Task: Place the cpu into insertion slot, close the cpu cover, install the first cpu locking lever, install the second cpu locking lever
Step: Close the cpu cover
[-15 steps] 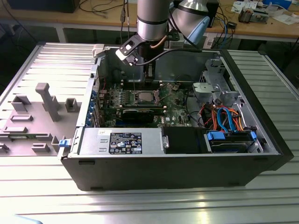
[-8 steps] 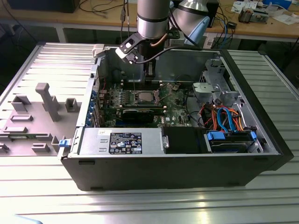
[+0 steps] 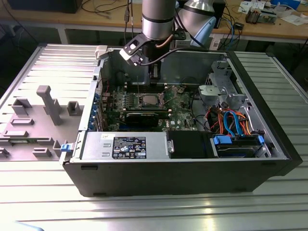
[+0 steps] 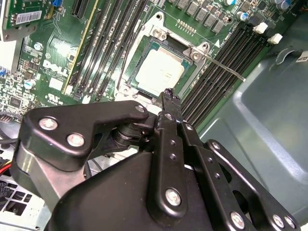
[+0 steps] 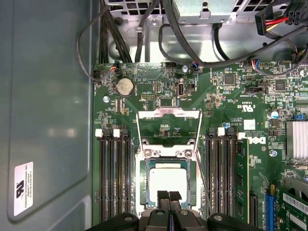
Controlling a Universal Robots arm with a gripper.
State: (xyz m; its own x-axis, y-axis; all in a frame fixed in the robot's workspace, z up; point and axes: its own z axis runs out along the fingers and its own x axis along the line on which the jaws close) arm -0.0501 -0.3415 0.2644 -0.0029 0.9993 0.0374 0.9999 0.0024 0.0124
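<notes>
The cpu (image 5: 168, 179) (image 4: 161, 72), a square silver-grey chip, lies flat in the insertion slot (image 5: 143, 185) (image 3: 148, 100) on the green motherboard. The cpu cover (image 5: 168, 112), a thin metal frame, appears hinged up off the socket on the side away from my gripper. A thin wire lever (image 4: 226, 67) sticks out unlatched beside the socket. My gripper (image 5: 168, 195) (image 4: 168, 94) (image 3: 154, 74) hangs just above the socket's near edge. Its black fingertips are pressed together, shut, with nothing between them.
Long black memory slots (image 5: 115, 178) (image 5: 224, 173) flank the socket on both sides. Black cables (image 5: 144, 29) run along the board's edge. A grey case wall (image 5: 48, 96) rises close by. A black graphics card (image 3: 144, 117), drive cage (image 3: 224, 86) and power supply (image 3: 125, 144) crowd the case.
</notes>
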